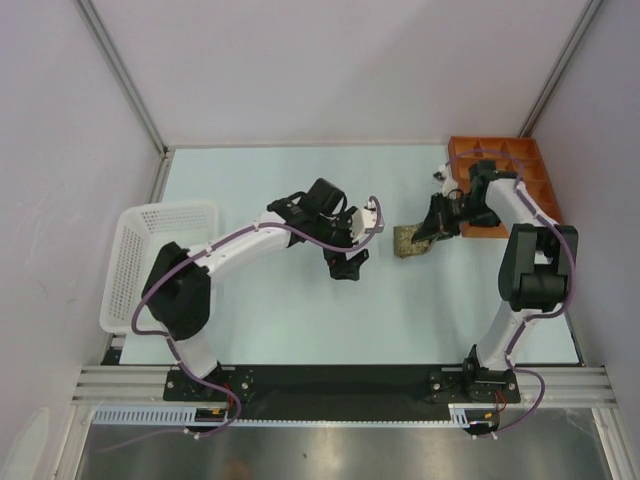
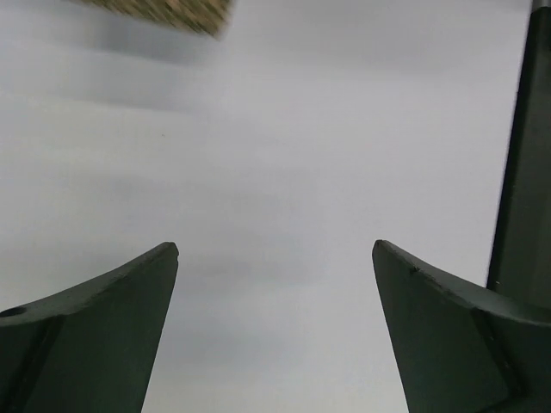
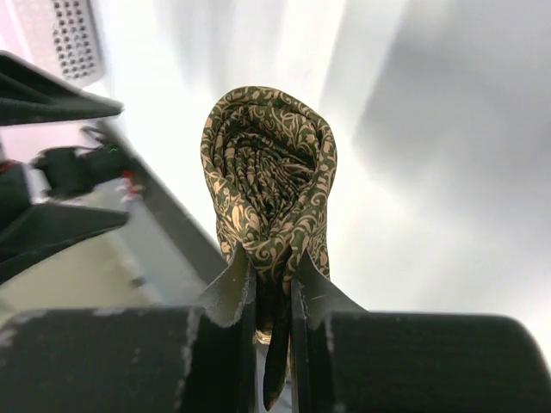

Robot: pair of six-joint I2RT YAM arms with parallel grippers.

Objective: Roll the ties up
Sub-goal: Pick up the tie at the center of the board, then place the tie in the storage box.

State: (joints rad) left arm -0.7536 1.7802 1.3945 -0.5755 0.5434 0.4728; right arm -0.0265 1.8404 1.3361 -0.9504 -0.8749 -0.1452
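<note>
You have one tie [image 3: 269,172] fully rolled, pinched in the closed jaws of your right gripper [image 3: 272,265] near the tray [image 1: 538,172], left gripper [image 2: 275,258] wide open and empty, so storing it probably remains

Enclosed work cell, viewed from above: a pale, mint-tinted table [image 1: 300,320] spans the cell; plain lilac-white panels form the left wall [image 1: 50,120], the back wall [image 1: 340,60] and the right wall [image 1: 612,200]; a left post [image 1: 120,75] and a right post [image 1: 560,70] of aluminium slant towards the rear corners; a ribbed aluminium rail [image 1: 120,385] runs along the near edge; a brushed metal sheet [image 1: 340,450] lies below it; lighting is even and diffuse, with soft grey shadows on the tabletop.
</note>
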